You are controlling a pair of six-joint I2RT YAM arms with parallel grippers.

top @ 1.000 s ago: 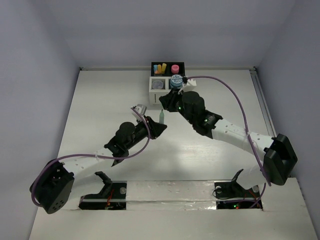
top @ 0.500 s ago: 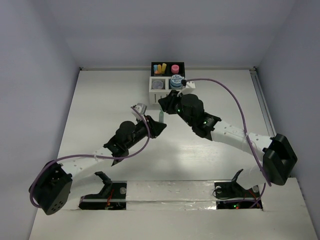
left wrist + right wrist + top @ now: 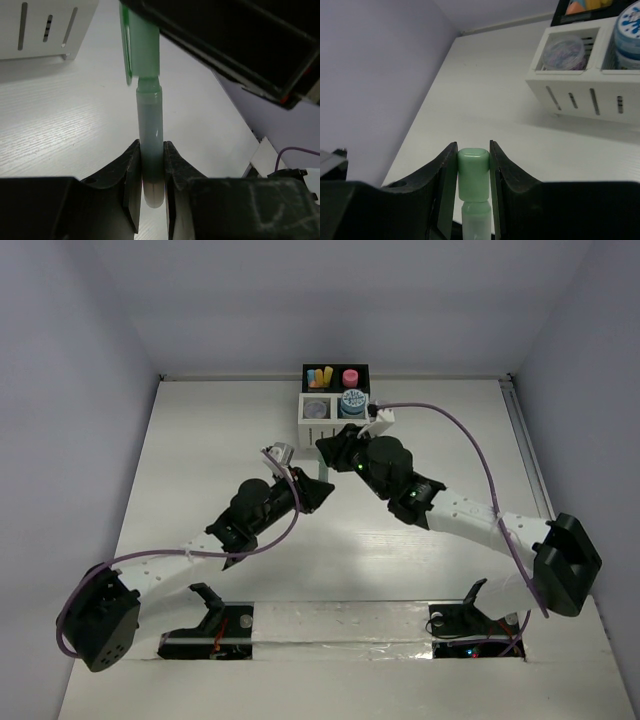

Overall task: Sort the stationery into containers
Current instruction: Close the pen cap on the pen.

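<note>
Just short of the organiser [image 3: 580, 97], the green pen [image 3: 149, 115] bridges both tools; the left gripper [image 3: 151, 167] clamps its barrel, the right gripper [image 3: 473, 152] its cap [image 3: 473, 177]. Its long axis points cap-first at the organiser; the right arm is nearer.

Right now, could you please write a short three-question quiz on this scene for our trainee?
1. True or false: the left claw and the right claw both grip one green marker.
2. Which claw holds its cap? A left, B right.
3. What colour is the lone stub in the back right black bin of the organiser?
Key: 1 true; 2 B; 3 pink.
</note>
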